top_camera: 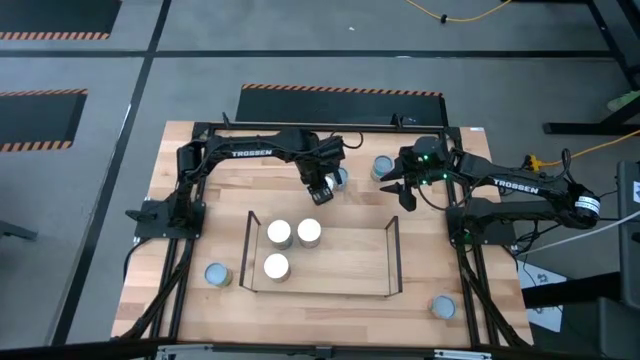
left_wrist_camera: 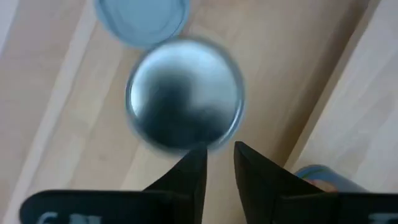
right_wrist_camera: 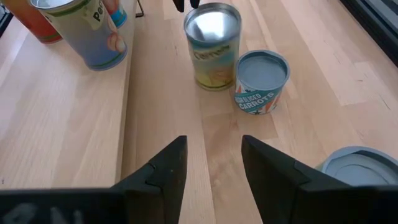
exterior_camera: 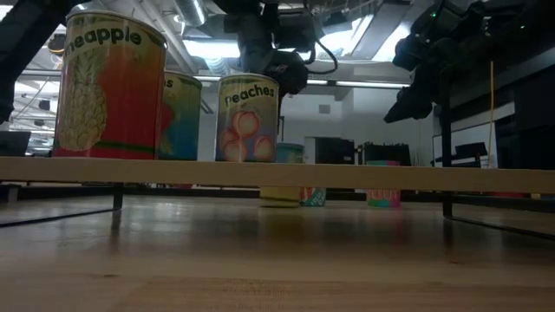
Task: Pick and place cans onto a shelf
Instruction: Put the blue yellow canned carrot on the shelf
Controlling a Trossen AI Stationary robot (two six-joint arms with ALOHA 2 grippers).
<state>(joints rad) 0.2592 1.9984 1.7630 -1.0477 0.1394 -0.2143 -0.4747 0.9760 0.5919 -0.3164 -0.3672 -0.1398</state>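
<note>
**Risk at the pick.** The left claw [left_wrist_camera: 219,152] is held directly above a silvery-topped can [left_wrist_camera: 183,93] that stands on the tabletop [top_camera: 330,318] just behind the shelf [top_camera: 345,272]. Its fingers are only narrowly parted and nothing is held between them. The gap is plainly narrower than the can top. If the claw were lowered as it is, the fingertips would likely strike the lid, and the can could be tipped or pushed.

A pale-blue-topped carrots can [right_wrist_camera: 261,78] stands touching or almost touching the silvery can. A finger brought down on that side could be jammed between the two, or the neighbour could be knocked away from the shelf. A third can [right_wrist_camera: 357,165] stands near these, also behind the shelf.

The right claw [top_camera: 405,197] hangs behind the shelf's right end, near the same cluster. Its fingers are moderately spread and empty. A clash of the arms could follow if both were moved to the cluster together.

**Pose.** The left arm is reached in from the left, behind the shelf. Its wrist is turned down so that the claw points almost straight at the can top. The right arm is angled in from the right, with its claw tilted forward and down.

**Task things.** Three cans [top_camera: 279,233] stand on the left half of the shelf, and its right half is bare. One can [top_camera: 217,274] is left off the shelf's left end. Another [top_camera: 441,307] is in front of its right corner.
</note>
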